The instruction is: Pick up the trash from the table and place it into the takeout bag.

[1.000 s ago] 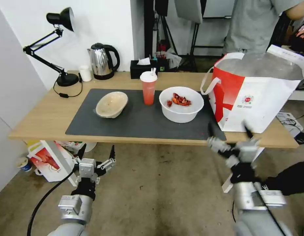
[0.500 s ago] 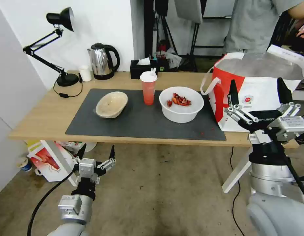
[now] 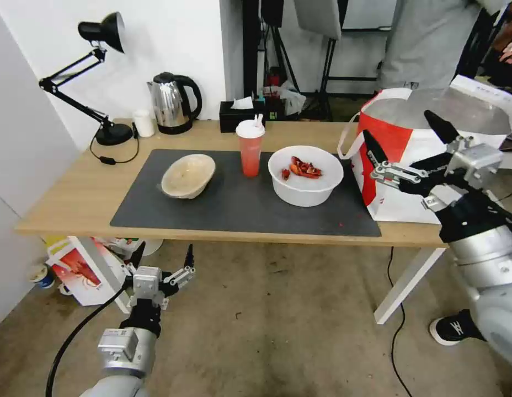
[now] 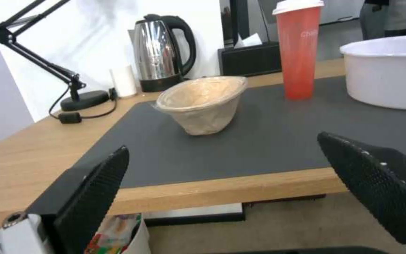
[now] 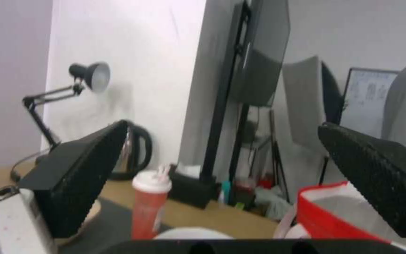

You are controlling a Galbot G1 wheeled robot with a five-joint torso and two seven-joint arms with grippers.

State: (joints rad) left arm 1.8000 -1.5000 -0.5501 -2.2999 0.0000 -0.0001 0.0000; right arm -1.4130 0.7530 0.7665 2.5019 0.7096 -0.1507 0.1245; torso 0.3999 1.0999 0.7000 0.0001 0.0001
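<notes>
On the mat (image 3: 239, 209), shallow bowl (image 3: 188, 175) left, cup (image 3: 250, 148) centre, big bowl (image 3: 305, 175) right; takeout bag (image 3: 432, 160) at the surface's (image 3: 74, 198) right end, kettle (image 3: 171, 103) and lamp (image 3: 96, 77) behind.

Studio-like lab posing as office nook: tripods (image 3: 278, 49) standing behind light-wood table (image 3: 74, 193), desk lamp (image 3: 96, 71) and kettle (image 3: 170, 102) sitting against white wall, concrete floor showing.

Right gripper (image 3: 408, 138): has been raised from below the table's (image 3: 74, 198) front edge to above its right end, in front of the takeout bag (image 3: 432, 160).
Right gripper fingers: spread wide, now tilted toward the white bowl (image 3: 305, 175).
</notes>
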